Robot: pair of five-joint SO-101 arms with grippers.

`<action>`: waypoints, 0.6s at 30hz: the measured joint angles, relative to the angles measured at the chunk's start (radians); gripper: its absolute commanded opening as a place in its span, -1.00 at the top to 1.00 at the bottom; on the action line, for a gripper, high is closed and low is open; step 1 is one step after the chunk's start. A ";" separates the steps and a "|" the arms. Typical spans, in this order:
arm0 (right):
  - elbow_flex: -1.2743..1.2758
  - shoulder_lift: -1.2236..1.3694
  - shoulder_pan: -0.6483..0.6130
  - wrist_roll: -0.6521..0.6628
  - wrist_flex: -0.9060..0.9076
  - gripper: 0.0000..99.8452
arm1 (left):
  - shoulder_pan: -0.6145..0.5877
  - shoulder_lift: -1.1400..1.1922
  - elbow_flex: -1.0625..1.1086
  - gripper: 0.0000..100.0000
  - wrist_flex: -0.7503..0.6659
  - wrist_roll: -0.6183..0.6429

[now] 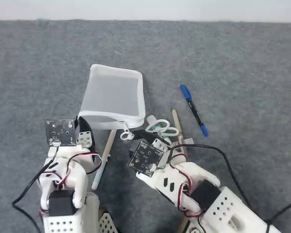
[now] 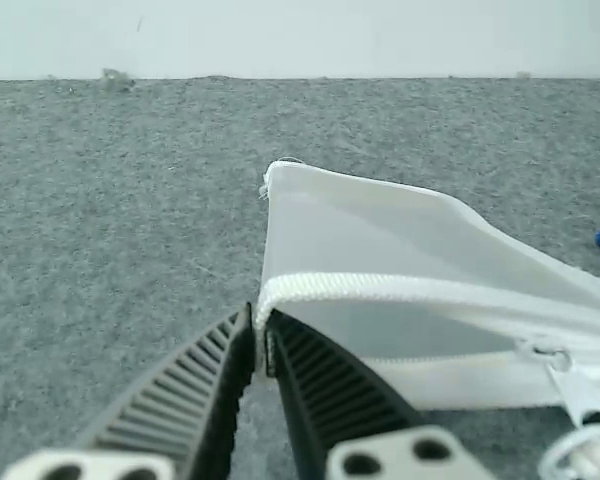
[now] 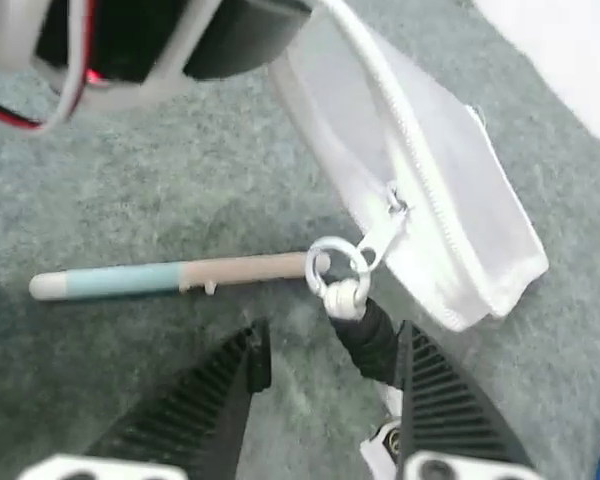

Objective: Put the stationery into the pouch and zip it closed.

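Ahead of my open right gripper (image 3: 325, 375): white mesh pouch (image 3: 450, 190) with white zip ring (image 3: 345, 296); my left gripper (image 2: 260, 320) pinches its corner.

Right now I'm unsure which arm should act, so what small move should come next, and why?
Probably ease the right gripper forward and shut its open jaws on the ring pull: the left gripper pins the pouch edge, and the blue pen lies outside.
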 measured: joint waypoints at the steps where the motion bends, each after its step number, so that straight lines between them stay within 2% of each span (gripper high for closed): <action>1: 0.000 0.000 0.000 0.000 -0.008 0.62 | 0.000 0.000 0.000 0.97 0.000 0.000; 10: 0.000 0.026 0.011 0.003 -0.100 0.62 | 0.000 0.000 0.000 0.97 0.000 0.000; 18: -0.037 0.308 0.018 0.003 -0.183 0.63 | 0.000 0.000 0.000 0.97 0.000 0.000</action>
